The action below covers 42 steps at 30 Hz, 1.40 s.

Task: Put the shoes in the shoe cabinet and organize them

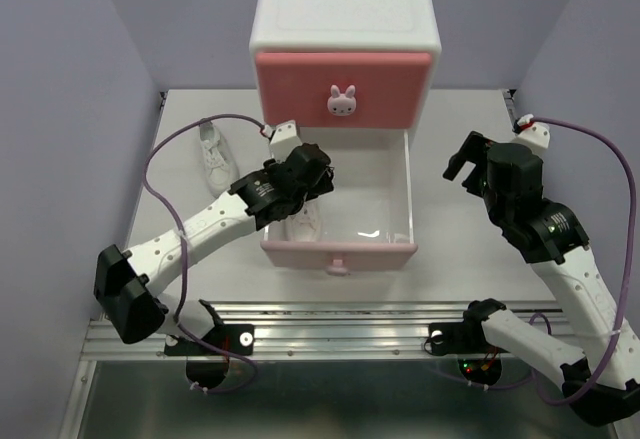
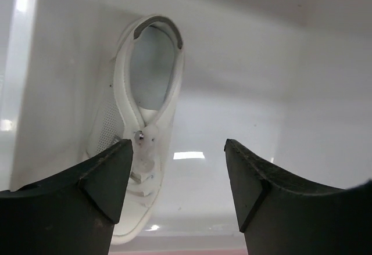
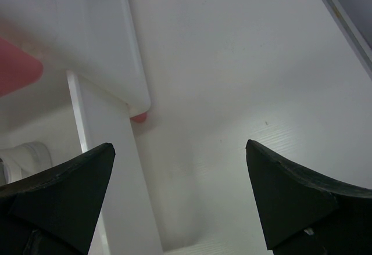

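Observation:
The shoe cabinet (image 1: 345, 9) stands at the back, its darker pink upper drawer (image 1: 342, 87) shut. The paler pink lower drawer (image 1: 338, 252) is pulled open. One white sneaker (image 1: 304, 224) lies inside along the drawer's left wall, also seen in the left wrist view (image 2: 139, 121). My left gripper (image 1: 327, 173) hovers open and empty just above and right of it (image 2: 177, 171). The second white sneaker (image 1: 215, 154) lies on the table left of the cabinet. My right gripper (image 1: 462, 165) is open and empty, right of the drawer (image 3: 180, 173). The flip-flops are out of view.
The open drawer's right wall (image 3: 110, 173) and the cabinet's lower corner (image 3: 104, 40) are close to my right gripper's left finger. The right part of the drawer floor (image 1: 375, 199) is bare. Purple walls close in the table on both sides.

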Motion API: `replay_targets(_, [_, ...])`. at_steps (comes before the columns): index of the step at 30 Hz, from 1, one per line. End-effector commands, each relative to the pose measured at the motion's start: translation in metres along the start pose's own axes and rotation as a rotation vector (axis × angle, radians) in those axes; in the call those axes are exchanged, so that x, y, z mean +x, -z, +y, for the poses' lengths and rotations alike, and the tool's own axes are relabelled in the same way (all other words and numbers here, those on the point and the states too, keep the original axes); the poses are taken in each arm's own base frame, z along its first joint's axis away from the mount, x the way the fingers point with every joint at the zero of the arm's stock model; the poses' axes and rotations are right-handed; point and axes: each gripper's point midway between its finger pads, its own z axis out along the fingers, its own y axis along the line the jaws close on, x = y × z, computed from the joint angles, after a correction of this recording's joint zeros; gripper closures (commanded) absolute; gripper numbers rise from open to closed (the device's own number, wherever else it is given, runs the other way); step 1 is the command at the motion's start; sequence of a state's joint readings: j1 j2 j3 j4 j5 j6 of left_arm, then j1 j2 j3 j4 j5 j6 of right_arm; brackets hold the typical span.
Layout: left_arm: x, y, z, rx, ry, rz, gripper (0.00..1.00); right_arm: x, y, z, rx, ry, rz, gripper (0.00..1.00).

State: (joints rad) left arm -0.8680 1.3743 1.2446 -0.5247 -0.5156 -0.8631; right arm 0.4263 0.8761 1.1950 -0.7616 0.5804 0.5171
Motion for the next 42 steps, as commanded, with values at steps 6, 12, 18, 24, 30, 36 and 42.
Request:
replay_targets(6, [-0.064,0.084,-0.018,0.272,0.043,-0.124,0.08,-0.017,0.009,-0.006,0.016,-0.029,-0.054,0.0])
replay_targets(12, [-0.101,0.128,0.029,0.2,0.136,-0.242,0.01,-0.014,0.006,-0.007,0.022,-0.022,-0.047,0.0])
replay_targets(18, [-0.124,0.099,0.105,-0.046,0.19,-0.291,0.01,-0.007,0.002,-0.002,0.014,-0.023,-0.022,0.0])
replay_targets(24, [-0.143,0.043,0.155,-0.118,0.092,-0.285,0.01,-0.002,-0.003,0.0,0.012,-0.001,0.001,0.0])
replay_targets(30, [-0.161,-0.036,0.23,-0.237,0.05,-0.208,0.01,0.003,-0.006,0.002,0.007,0.027,0.017,0.0])
replay_targets(36, [-0.185,-0.101,0.258,-0.248,-0.006,-0.162,0.01,-0.001,-0.008,0.009,-0.015,0.062,0.028,0.0])
replay_targets(42, [-0.19,-0.15,0.26,-0.206,-0.087,-0.074,0.01,-0.005,-0.009,0.015,-0.034,0.095,0.034,0.0])
